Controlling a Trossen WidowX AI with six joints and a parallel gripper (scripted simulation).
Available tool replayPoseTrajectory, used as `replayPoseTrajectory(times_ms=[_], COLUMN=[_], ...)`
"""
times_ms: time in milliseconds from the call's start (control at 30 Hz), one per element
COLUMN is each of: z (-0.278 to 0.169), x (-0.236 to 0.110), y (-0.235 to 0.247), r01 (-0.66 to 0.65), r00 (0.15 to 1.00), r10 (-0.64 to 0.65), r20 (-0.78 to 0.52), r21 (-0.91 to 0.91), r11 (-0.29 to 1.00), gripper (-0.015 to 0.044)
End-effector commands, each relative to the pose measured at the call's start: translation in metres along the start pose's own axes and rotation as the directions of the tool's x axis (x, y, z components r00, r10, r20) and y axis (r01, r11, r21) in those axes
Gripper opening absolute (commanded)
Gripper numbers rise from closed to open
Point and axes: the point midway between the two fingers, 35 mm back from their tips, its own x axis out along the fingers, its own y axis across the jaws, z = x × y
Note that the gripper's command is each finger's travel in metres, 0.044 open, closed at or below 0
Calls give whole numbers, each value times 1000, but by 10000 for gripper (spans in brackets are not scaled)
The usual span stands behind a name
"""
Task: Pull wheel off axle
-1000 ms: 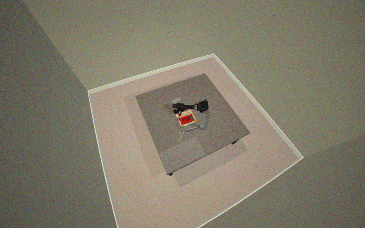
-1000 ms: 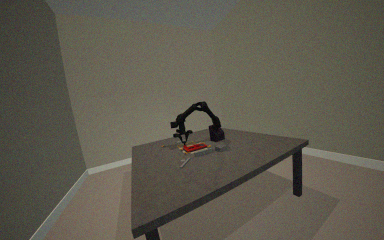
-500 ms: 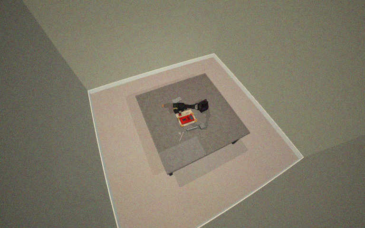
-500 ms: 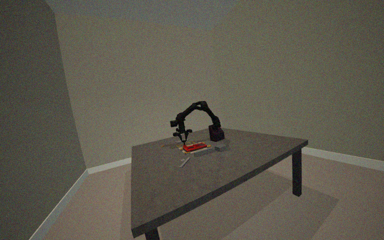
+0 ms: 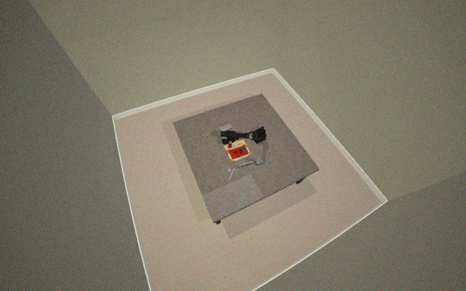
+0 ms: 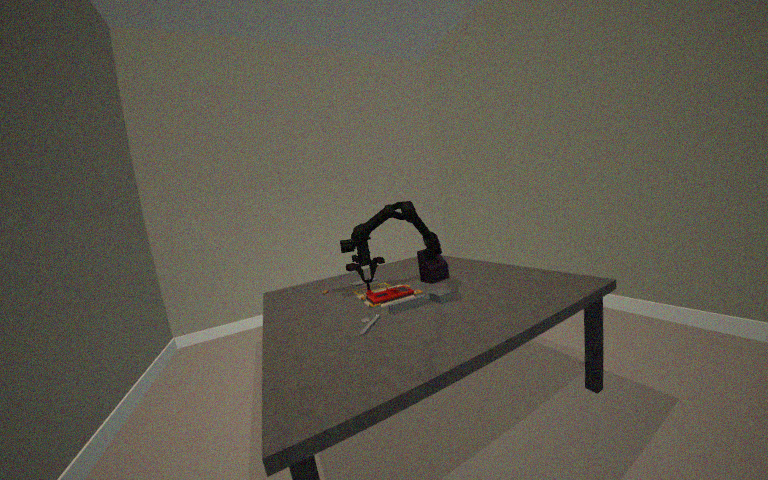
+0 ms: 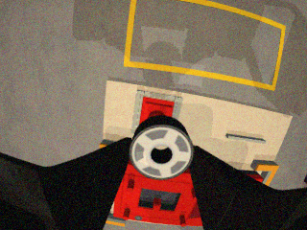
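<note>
Robot arm (image 6: 396,212): 1, with 1 gripper (image 7: 161,172)
Wheel (image 7: 161,151): 1, grey hub with dark tyre
Red chassis (image 7: 160,199): 1
Cream base board (image 7: 211,122): 1
Yellow-outlined marked area (image 7: 134,29): 1
Table (image 6: 430,362): 1; legs in view: 2 in the exterior view
Small grey block (image 5: 258,160): 1
Grey toothed strip (image 5: 245,164): 1
Pale slim tool (image 5: 231,173): 1
Small orange piece (image 5: 207,134): 1
</note>
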Motion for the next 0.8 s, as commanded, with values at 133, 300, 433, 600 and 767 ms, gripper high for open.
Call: replayPoseTrajectory(times_ms=[133, 300, 433, 600, 767], z=[0, 4, 21, 42, 63], x=[-34, -27, -30, -32, -34], y=[-2, -4, -10, -20, -30], r01=[-11, -5, -8, -10, -11], r00=[1000, 1000, 1000, 1000, 1000], r10=[11, 5, 8, 10, 11], r20=[7, 2, 8, 14, 15], r21=[-5, 4, 9, 11, 6], r11=[1000, 1000, 1000, 1000, 1000], gripper=[0, 0, 0, 0, 0])
